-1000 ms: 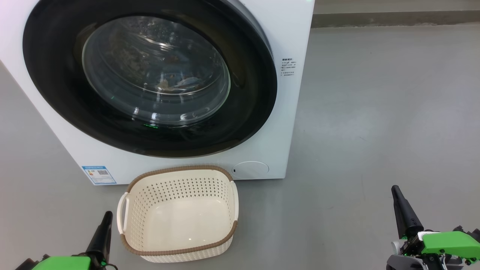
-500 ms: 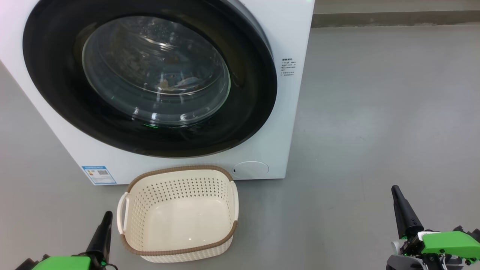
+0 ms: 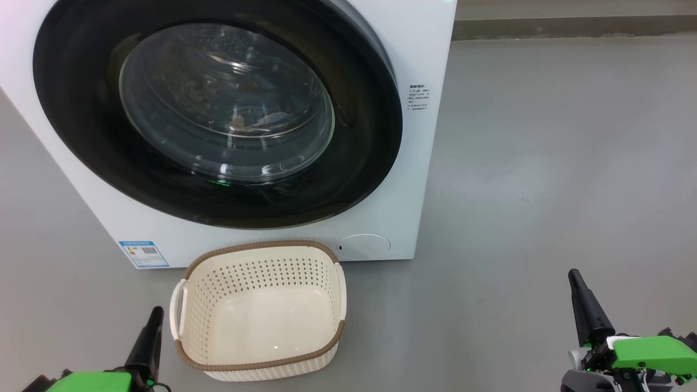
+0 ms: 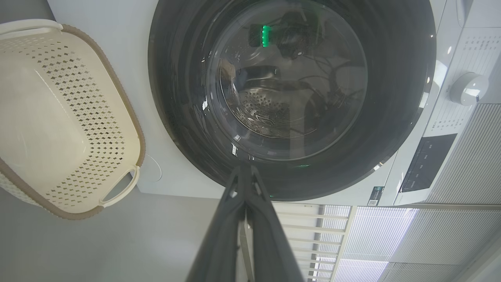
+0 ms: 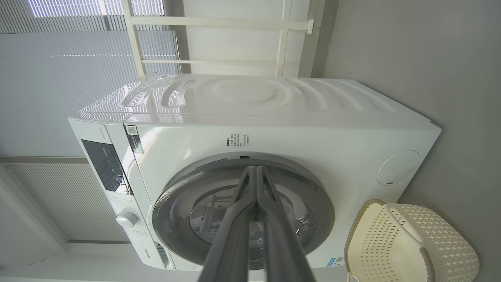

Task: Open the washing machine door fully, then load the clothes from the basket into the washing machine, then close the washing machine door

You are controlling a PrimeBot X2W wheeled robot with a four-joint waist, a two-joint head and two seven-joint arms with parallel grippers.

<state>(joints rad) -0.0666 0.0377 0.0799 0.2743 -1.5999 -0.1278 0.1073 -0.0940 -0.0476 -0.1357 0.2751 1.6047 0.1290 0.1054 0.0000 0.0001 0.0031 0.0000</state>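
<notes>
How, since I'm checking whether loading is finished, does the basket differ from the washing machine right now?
The basket is low, cream, perforated and open-topped; the washing machine is a tall white box, its black door shut. The basket is empty; the washing machine seems to hold blue-and-orange clothes behind that door. Both stand on the grey floor, close together.

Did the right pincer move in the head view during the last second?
No. The right pincer stays at the same spot, low and to the right of the round cap on the washing machine; the view itself has not shifted.
</notes>
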